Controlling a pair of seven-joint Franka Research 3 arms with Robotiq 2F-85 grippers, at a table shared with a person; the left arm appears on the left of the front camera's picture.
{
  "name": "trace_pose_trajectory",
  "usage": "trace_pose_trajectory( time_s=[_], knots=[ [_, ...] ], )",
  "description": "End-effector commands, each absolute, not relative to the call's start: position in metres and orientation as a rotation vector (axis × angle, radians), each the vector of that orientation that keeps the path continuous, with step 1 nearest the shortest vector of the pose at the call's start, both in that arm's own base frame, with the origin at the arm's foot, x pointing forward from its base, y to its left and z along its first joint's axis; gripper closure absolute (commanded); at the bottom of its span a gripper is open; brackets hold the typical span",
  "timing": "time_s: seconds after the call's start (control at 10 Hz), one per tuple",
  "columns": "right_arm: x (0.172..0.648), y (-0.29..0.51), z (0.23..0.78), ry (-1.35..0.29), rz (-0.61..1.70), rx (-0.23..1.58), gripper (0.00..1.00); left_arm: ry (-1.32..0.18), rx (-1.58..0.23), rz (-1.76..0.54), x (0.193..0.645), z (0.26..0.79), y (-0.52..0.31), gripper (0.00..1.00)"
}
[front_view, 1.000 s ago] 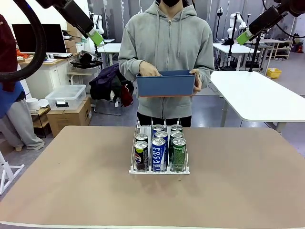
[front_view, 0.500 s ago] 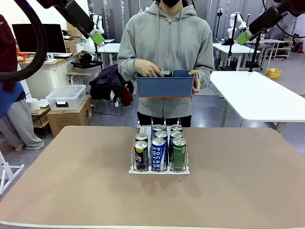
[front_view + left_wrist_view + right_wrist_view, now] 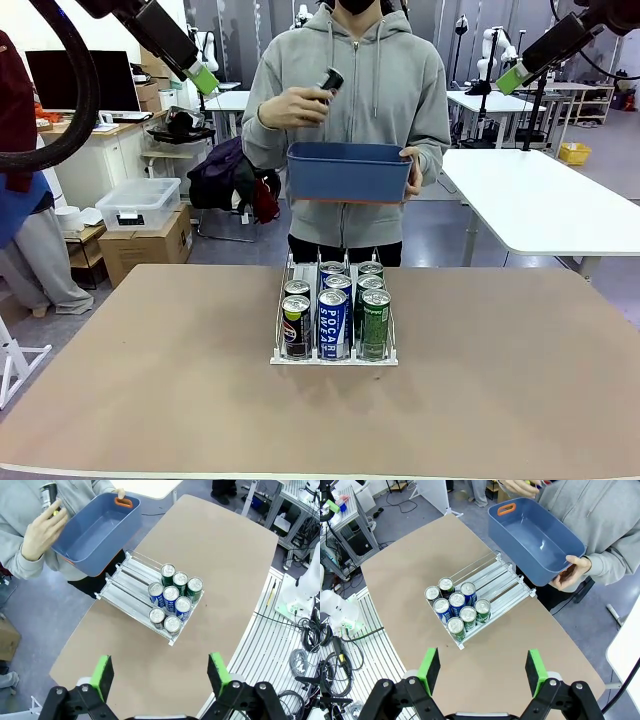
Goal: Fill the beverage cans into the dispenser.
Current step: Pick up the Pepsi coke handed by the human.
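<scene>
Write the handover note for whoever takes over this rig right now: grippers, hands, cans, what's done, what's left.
Left gripper and right gripper: raised high, jaws open, empty.
Person: one hand holds a black can above the blue bin; the other hand holds the bin, which looks empty.
Dispenser on the table: two Pepsi cans, three Pocari Sweat cans, three green cans loaded.
Left: the black can; the Pepsi lane has room behind.

Blue-and-white can (image 3: 333,322), ahead of the fingers (image 3: 103,676) of the left gripper (image 3: 160,672): "POCAR", lettered downward.
Black can (image 3: 295,325), nearer those fingers: round emblem, no legible word.
Green can (image 3: 375,322), farther off: print illegible.
</scene>
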State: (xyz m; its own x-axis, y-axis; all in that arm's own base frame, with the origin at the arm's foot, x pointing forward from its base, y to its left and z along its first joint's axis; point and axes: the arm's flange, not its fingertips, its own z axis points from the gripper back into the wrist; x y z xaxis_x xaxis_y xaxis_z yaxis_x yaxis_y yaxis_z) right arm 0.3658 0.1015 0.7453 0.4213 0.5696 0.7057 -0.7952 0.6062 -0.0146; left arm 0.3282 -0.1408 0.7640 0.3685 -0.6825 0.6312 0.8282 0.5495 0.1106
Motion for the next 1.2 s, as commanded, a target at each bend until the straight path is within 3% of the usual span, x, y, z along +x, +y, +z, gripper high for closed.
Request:
trace_pose_trajectory(
  time_s=[0.0, 1.1],
  knots=[
    [0.3648, 0.1008, 0.7451, -0.725, 0.879, 0.351, 0.09, -0.685, -0.244, -0.992, 0.3293, 0.7635, -0.1392, 0.0],
    [0.3648, 0.1008, 0.7451, -0.725, 0.879, 0.351, 0.09, -0.685, -0.244, -0.992, 0.3293, 0.7635, -0.1392, 0.0]
  ],
)
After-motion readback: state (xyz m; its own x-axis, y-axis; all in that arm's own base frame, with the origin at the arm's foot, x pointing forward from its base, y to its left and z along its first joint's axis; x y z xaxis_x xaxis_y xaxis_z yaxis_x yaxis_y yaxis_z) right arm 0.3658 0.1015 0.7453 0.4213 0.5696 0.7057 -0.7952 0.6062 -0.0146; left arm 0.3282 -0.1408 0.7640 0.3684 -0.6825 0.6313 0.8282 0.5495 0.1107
